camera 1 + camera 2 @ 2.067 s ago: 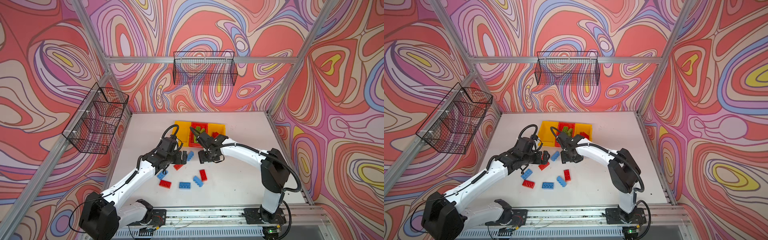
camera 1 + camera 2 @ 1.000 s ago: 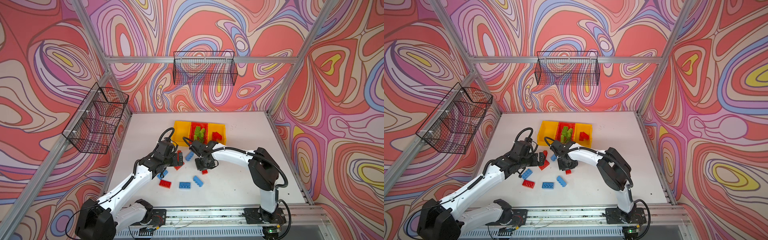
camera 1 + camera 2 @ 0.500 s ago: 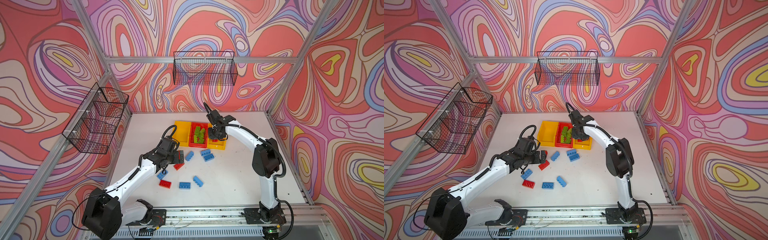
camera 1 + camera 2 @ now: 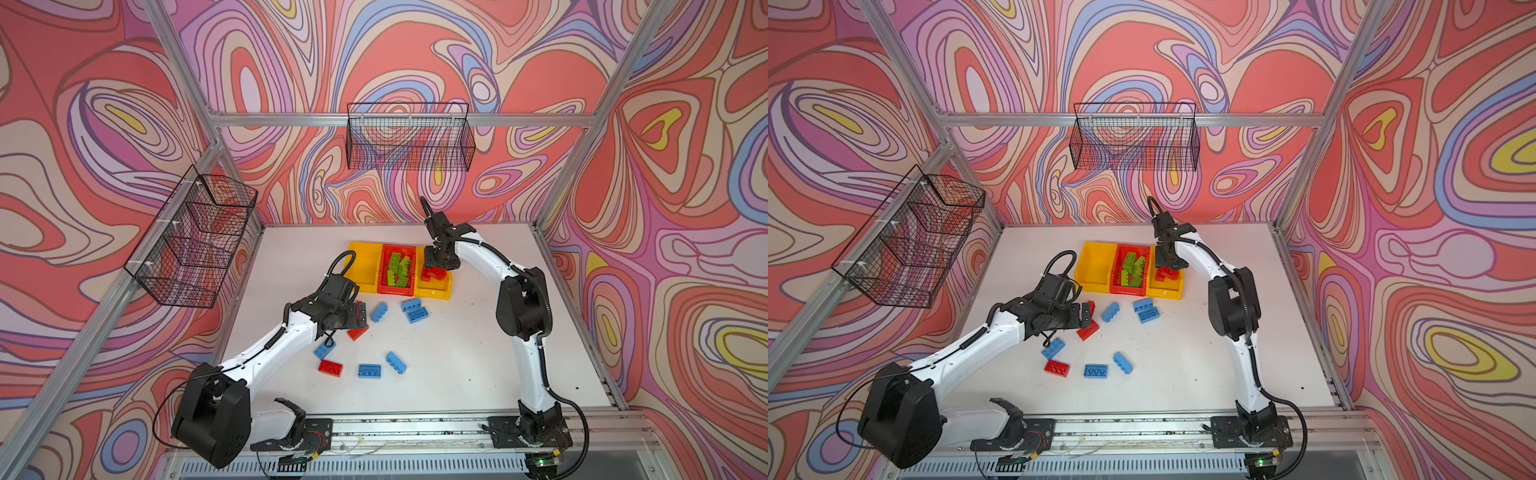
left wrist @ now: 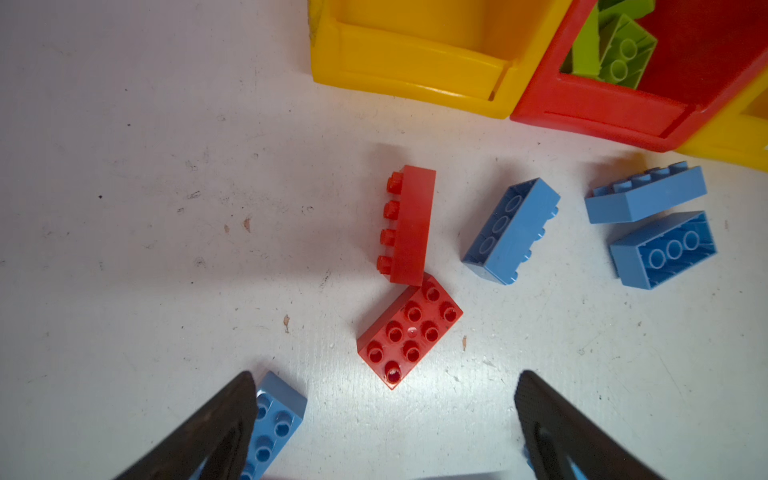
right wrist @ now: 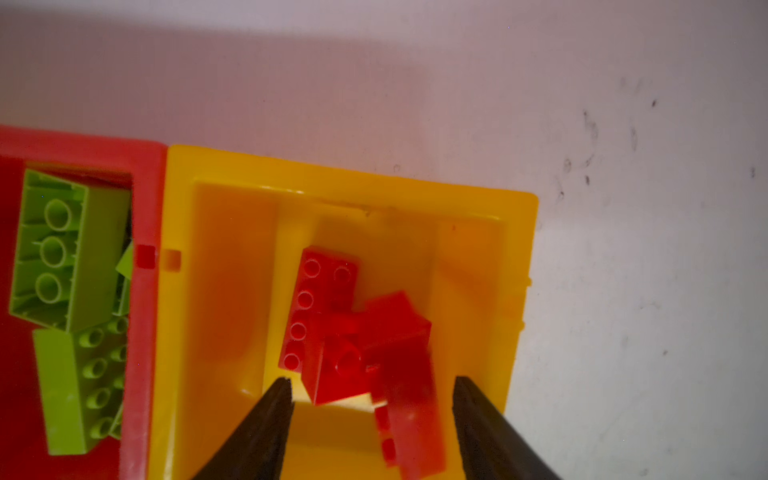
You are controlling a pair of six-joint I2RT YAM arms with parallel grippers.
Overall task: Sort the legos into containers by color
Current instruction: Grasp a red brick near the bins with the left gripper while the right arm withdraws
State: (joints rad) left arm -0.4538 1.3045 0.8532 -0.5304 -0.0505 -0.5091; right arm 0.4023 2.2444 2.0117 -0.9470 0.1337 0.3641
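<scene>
Right gripper (image 6: pixel 372 380) hangs spread over the yellow bin (image 6: pixel 515 291), a blurred red brick (image 6: pixel 409 399) loose between its jaws above the red bricks (image 6: pixel 320 299) inside: the drop step, I judge. Left gripper (image 5: pixel 385 373), jaws wide apart, hovers above a studs-up red brick (image 5: pixel 409 330) on the table (image 5: pixel 124 208). The next move calls for lowering and pinching it.

Bare table (image 4: pixel 453 353) between scattered legos (image 4: pixel 369 370) and right arm (image 4: pixel 521 307); touching red bricks (image 5: pixel 409 328) ahead of left fingers (image 5: pixel 208 428)

No legible text, label, brand or number on any visible surface.
</scene>
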